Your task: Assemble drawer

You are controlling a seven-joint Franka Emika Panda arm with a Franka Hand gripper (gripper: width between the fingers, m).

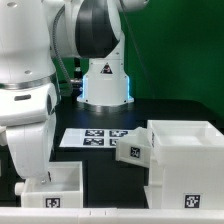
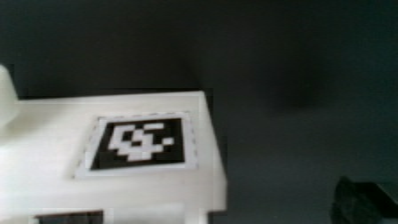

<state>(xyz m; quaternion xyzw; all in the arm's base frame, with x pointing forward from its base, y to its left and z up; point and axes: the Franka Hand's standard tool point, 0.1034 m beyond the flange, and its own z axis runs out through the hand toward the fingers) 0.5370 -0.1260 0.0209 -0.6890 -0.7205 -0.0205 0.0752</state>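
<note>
One white open-top tray lies at the front of the exterior view's left, with a tag on its front wall. My gripper hangs right at this tray's left wall, its fingertips mostly hidden by the arm. In the wrist view the tray's tagged face fills the frame's lower left close up. My gripper is open: one dark finger is over bare table, the other barely shows past the tray's white wall. The cube-shaped casing stands at the exterior view's right. The second tray leans tilted against it.
The marker board lies flat on the black table between the left tray and the casing. The robot's base stands behind it. A green wall closes the back.
</note>
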